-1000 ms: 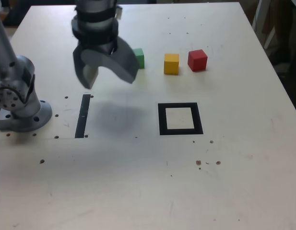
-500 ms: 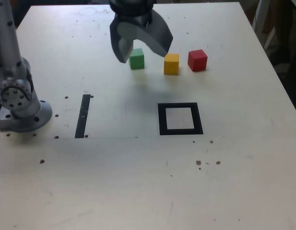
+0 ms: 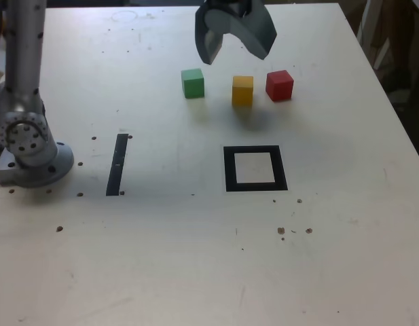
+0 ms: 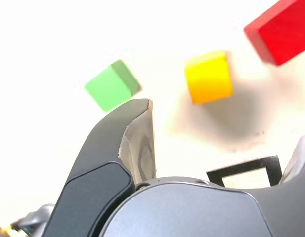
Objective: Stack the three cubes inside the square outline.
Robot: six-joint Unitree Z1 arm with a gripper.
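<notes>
Red, the solid-coloured cube (image 3: 280,87) sits at half past twelve from the black tape square outline (image 3: 231,170) in the exterior view; the solid yellow cube (image 3: 242,92) is at twelve and the solid green cube (image 3: 193,84) at eleven. All three are outside the outline. Above the table (image 3: 148,265), the grey curved-finger gripper (image 3: 237,59) is spread wide and holding nothing. Lowered around yellow, a finger could bump red, since that gap is narrow; a grip askew to the cube's faces might twist it and spoil the stack. The wrist view shows one finger's rough inner edge, but crops red and hides part of the outline; the exterior view shows both whole, plus the straight black tape strip (image 3: 117,165) at nine o'clock from the outline.
</notes>
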